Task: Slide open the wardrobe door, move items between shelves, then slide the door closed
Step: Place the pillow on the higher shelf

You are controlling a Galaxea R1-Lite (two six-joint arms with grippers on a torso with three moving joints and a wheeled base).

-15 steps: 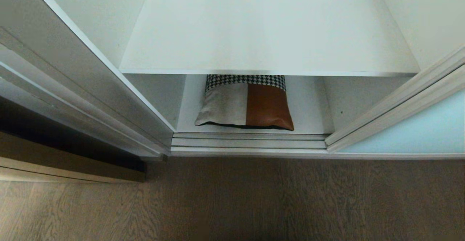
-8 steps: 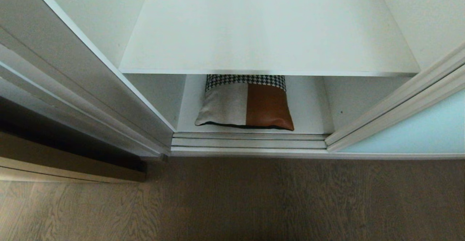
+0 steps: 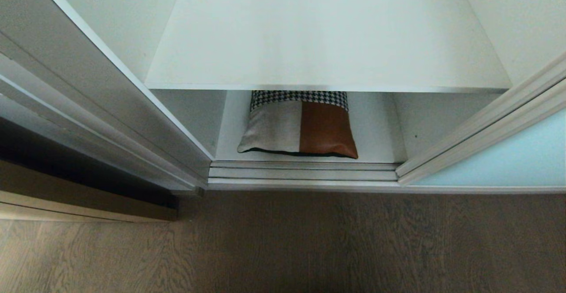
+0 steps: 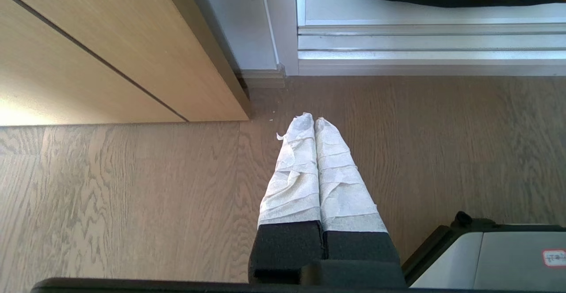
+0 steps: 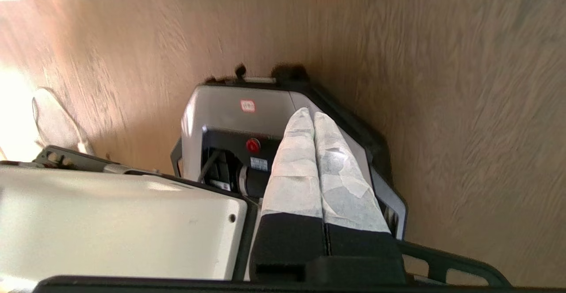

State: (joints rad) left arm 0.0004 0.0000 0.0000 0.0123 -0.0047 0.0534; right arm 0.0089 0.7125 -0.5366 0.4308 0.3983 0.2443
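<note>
Head view. Sliding wardrobe door [image 3: 508,158] pushed aside at right; opening clear. Cushion [image 3: 298,127] lies flat on the lower shelf [image 3: 378,125], centred, its front edge just behind the shelf's front edge and the floor track [image 3: 303,171]; its rear is hidden under the upper shelf [image 3: 327,32], which is bare. Neither arm in this view. Step in hand, by judgement: reach for the cushion to lift it to the upper shelf. To do it well: part the fingers before entry, come in low over the track, take the cushion at its front edge near the middle (soft, will sag if pinched at a corner), draw it fwd past the upper shelf's front edge [image 3: 327,88] before raising, so it does not snag underneath.

Left wrist view. Left hand [image 4: 314,119] closed, empty, taped fingers pressed together, pointing down at the floor [image 4: 132,204] in front of the track. Shows what the head view lacks: the cushion's dark underside at the shelf's front edge, the tan wooden panel [image 4: 88,50] beside the wardrobe, a corner of the robot base [image 4: 486,257].

Right wrist view. Right hand [image 5: 313,114] closed, empty, over the robot's own base [image 5: 230,112], floor beyond; motion blur. No wardrobe in sight here, so this hand is not yet aimed at the cushion.
</note>
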